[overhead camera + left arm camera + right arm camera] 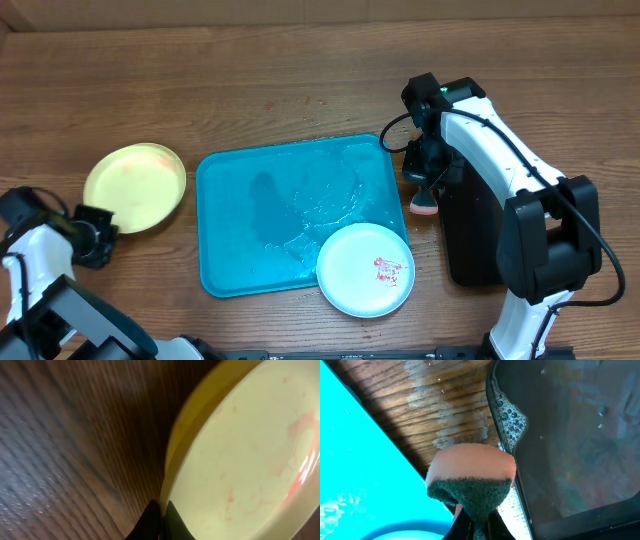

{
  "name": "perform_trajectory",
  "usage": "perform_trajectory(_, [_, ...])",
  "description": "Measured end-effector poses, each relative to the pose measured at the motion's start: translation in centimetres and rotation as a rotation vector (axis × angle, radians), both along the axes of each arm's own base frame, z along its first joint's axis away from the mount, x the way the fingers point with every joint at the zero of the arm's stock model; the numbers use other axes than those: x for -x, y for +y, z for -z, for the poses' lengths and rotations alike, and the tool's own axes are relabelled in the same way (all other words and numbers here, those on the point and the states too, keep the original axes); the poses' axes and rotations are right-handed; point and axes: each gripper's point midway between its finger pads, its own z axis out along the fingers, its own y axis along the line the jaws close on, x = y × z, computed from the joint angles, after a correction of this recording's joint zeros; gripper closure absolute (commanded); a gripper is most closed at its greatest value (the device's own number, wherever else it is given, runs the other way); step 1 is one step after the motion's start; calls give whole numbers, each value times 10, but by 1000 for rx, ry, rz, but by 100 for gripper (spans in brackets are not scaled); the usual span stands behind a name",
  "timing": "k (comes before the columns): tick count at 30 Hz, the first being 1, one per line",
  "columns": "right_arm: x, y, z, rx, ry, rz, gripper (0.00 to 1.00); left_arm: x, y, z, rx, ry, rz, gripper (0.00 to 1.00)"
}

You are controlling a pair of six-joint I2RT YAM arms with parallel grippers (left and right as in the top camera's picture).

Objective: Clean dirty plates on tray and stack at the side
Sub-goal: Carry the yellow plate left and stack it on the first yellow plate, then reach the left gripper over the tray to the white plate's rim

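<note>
My left fingers [148,524] pinch the rim of the yellow plate [135,187] left of the tray [240,200], my right fingers [461,529] clamp the sponge [470,477] right of it, and the smeared white plate [365,270] overhanging its near-right corner could tip off if pressed hard.

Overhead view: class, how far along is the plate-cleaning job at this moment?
Done: one yellow-green plate sits beside the tray, faintly smeared. In hand: the left end effector pinches its rim; the right end effector grips a sponge. Left: the white plate carries red sauce.
</note>
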Motion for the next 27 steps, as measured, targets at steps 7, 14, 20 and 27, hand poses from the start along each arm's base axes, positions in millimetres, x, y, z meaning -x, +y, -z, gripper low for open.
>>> perform_trajectory(7, [0, 0, 0, 0, 0, 0, 96, 0, 4, 0, -17, 3, -4, 96])
perform_trajectory(14, [0, 1, 0, -7, 2, 0, 96, -9, 1, -1, -54, 1, 27, 96])
perform_trajectory(20, [1, 2, 0, -14, 4, 1, 96, -14, -2, -1, -69, 2, 46, 96])
perform_trajectory(27, [1, 3, 0, -15, 6, 1, 96, -19, -2, 3, -75, 2, 58, 80])
